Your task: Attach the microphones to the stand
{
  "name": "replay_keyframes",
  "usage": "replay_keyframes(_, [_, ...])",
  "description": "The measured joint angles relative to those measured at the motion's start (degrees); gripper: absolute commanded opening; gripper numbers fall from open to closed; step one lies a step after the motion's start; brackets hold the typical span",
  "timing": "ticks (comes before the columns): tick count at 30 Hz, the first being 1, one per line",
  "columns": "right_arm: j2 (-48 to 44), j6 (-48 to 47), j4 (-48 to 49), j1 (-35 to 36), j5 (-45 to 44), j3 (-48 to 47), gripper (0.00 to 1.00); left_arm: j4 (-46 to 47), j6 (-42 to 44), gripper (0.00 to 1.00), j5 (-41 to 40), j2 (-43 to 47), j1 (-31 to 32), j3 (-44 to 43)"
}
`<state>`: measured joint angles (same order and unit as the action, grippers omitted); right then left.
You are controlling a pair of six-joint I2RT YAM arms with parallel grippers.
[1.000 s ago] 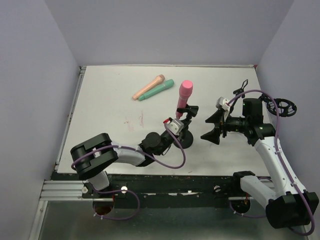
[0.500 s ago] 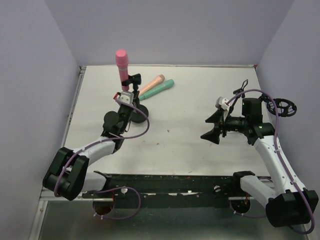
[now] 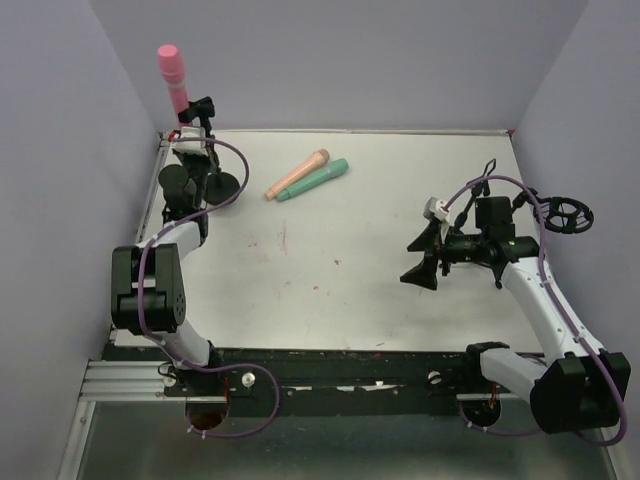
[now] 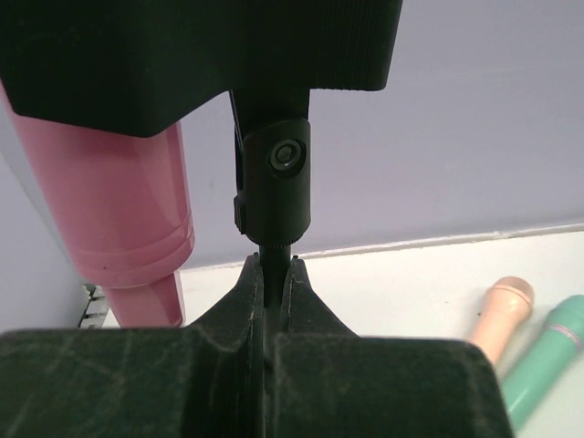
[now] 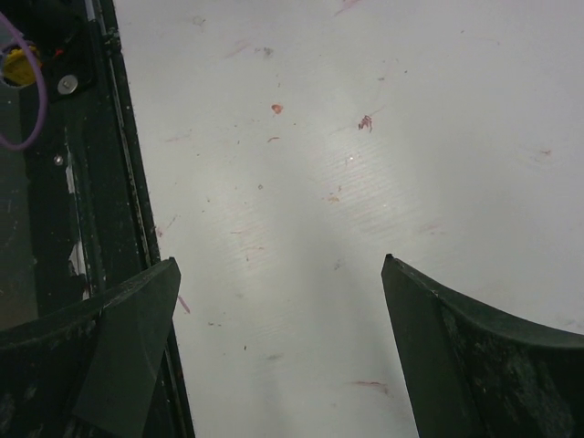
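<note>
Left gripper [image 4: 274, 278]: clamped shut on the thin black stem of the stand [image 4: 278, 173], just under its pivot joint.

Load above the grip: pink microphone [image 3: 172, 72] seated in the clip, head up, leaning slightly left, standing against the back wall [image 3: 350, 60].

Stand base [image 3: 224, 185]: round and dark, just beside the wrist at the far-left corner of the table [image 3: 400, 180]; resting on the surface or held a little above it, cannot tell.

Just changed: stand and pink microphone carried together by the left arm, from the near middle of the table a second ago, past the two loose microphones half a second ago, out to the far-left corner now. Arm stretched nearly straight along the left edge.

Loose microphones: peach microphone [image 3: 298, 174] and green microphone [image 3: 315, 180] lying side by side, touching or nearly so, heads toward the far right, unmoved through the last second. Now to the right of the stand, near but apart from it.

Right gripper [image 5: 280, 265]: spread wide and holding nothing, hanging over bare table on the right side, well apart from everything; barely shifted over the last second.

Meaning for the task: likely one microphone of three attached, two left to do. Middle of the table opened up by the move. Whether the clip has room for more, cannot tell.

Likely next: stand set down and released, or steadied while the free right gripper fetches the peach or green one.
</note>
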<state>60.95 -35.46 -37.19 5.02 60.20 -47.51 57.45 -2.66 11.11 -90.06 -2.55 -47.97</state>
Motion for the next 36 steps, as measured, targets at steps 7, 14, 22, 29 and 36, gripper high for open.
replay_keyframes(7, [3.39,-6.84,-5.86,0.0,2.62,0.0,1.0,-0.07,-1.55,0.0,1.77,-11.21,-3.63,-8.37])
replay_keyframes(14, [5.16,-9.2,-7.76,0.0,3.52,-0.02,1.0,-0.17,-2.78,0.07,3.63,-15.56,-4.28,-10.54])
replay_keyframes(22, [5.27,-9.38,-7.91,0.0,3.54,-0.02,1.0,3.3,-3.39,0.46,4.22,-15.12,-5.38,-7.26])
replay_keyframes(29, [4.31,-8.9,-7.8,0.0,3.52,-0.02,1.0,6.64,-4.17,0.84,4.22,-9.88,-5.75,-0.28])
replay_keyframes(36, [2.75,-7.91,-6.99,0.0,3.5,-0.02,1.0,6.25,-5.11,0.89,4.15,-0.76,-5.75,6.91])
